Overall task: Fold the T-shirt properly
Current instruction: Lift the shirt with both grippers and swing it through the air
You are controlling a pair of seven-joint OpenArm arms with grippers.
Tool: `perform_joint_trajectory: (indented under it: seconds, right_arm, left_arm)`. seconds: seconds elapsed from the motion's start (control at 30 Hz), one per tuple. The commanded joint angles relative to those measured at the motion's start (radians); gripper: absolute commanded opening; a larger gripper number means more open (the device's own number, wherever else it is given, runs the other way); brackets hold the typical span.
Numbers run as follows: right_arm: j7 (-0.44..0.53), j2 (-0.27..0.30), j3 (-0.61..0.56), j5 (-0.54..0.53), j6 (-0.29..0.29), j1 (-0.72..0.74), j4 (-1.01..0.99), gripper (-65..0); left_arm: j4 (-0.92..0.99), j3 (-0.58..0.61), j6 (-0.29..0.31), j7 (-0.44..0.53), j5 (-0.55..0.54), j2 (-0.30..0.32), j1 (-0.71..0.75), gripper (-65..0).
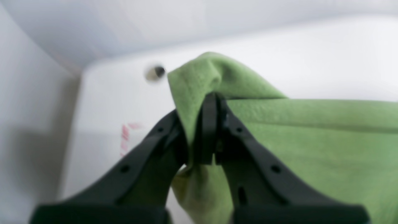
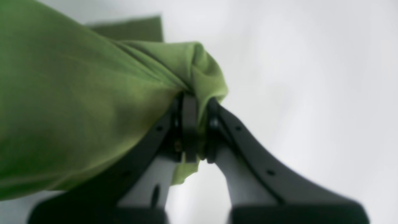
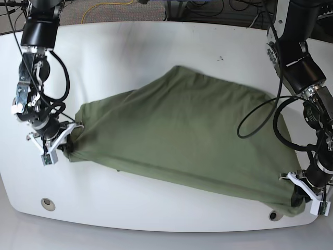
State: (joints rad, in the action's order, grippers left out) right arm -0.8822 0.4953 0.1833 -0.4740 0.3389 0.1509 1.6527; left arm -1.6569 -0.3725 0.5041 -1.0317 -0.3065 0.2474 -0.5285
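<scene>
Above the white table (image 3: 156, 47) hangs the T-shirt (image 3: 182, 135), spread from 9 to 5 o'clock, soft, light and limp, best held at bunched corners, where the right gripper (image 3: 66, 139) and the left gripper (image 3: 297, 197) each pinch cloth.

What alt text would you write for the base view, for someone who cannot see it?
An olive-green cotton T-shirt is held stretched above a white table, pinched at opposite ends by two black robot grippers. The right gripper holds the end at the picture's left, the left gripper the end near the table's front edge at the picture's right.
</scene>
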Motion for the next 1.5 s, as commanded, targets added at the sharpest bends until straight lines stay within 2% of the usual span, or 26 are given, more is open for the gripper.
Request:
perform_joint_trajectory:
  seconds: [0.0, 0.17, 0.3, 0.43, 0.57, 0.73, 0.9, 1.03, 1.33, 1.47]
  right_arm:
    - [0.027, 0.049, -0.014, -0.006, -0.004, 0.121, 0.016, -64.2]
    - [0.027, 0.098, -0.063, -0.016, -0.002, 0.284, -0.016, -64.0]
    - [0.031, 0.148, -0.112, -0.016, 0.044, 0.451, -0.079, -64.0]
    - [0.03, 0.156, -0.144, -0.016, 0.071, 0.6, -0.125, -64.0]
    - [0.025, 0.188, -0.213, -0.016, 0.076, 0.784, -0.184, -63.9]
    - [0.025, 0.217, -0.287, -0.016, 0.076, 0.878, -0.197, -64.0]
    - [0.008, 0.225, -0.287, -0.018, 0.076, 0.863, -0.181, -64.0]
    - [-0.002, 0.228, -0.253, -0.018, 0.076, 0.771, -0.136, -64.2]
    - [-0.004, 0.23, -0.063, -0.064, 0.076, 0.402, 0.005, -64.2]
    - [-0.004, 0.176, 0.032, -0.079, 0.076, 0.223, 0.054, -64.2]
  left_arm:
    - [-0.047, -0.004, -0.006, 0.024, -0.004, 0.014, -0.089, -65.0]
    - [-0.072, -0.004, -0.023, 0.001, -0.003, 0.014, -0.212, -65.0]
    - [-0.07, -0.004, -0.061, -0.046, -0.006, 0.014, -0.345, -65.0]
    - [-0.067, -0.003, -0.063, -0.069, -0.003, 0.014, -0.456, -65.0]
    - [-0.045, 0.002, -0.063, -0.111, -0.003, 0.014, -0.585, -65.0]
    - [-0.029, 0.002, -0.063, -0.141, -0.006, 0.014, -0.643, -65.0]
    - [-0.044, 0.002, -0.063, -0.147, -0.009, 0.014, -0.608, -65.0]
    - [-0.075, -0.003, -0.063, -0.147, -0.009, 0.014, -0.545, -65.0]
    - [-0.162, -0.009, -0.061, -0.147, -0.009, 0.016, -0.31, -65.0]
    - [-0.197, -0.046, -0.043, -0.146, -0.01, 0.016, -0.178, -65.0]
